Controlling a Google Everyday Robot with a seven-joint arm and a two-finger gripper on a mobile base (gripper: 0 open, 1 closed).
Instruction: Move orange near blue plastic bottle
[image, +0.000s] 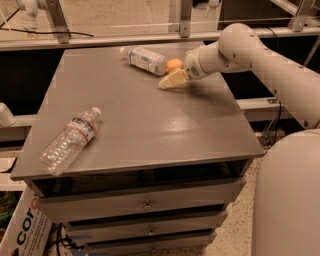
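Lying on its side near the far edge of the grey cabinet top (150, 130), the blue plastic bottle (145, 59) had its long axis running from far left to near right, with the white cap pointing away to the far left and the base pointing toward the robot's arm. The orange (174, 65) sat on the surface right at that base end, touching it or very nearly so, and being round it showed no direction of its own. The gripper (169, 81) hung low over the table just in front of the orange, its pale tip angled down and to the left; whether it was spread or clamped on anything could not be told. The white arm (250, 50) reached in from the right behind it. Well apart, at the near left corner, a ribbed clear bottle (67, 142) with a narrow red-and-white label also lay on its side, cap toward the far right and base toward the near-left edge. Drawers (145, 205) showed below the top.
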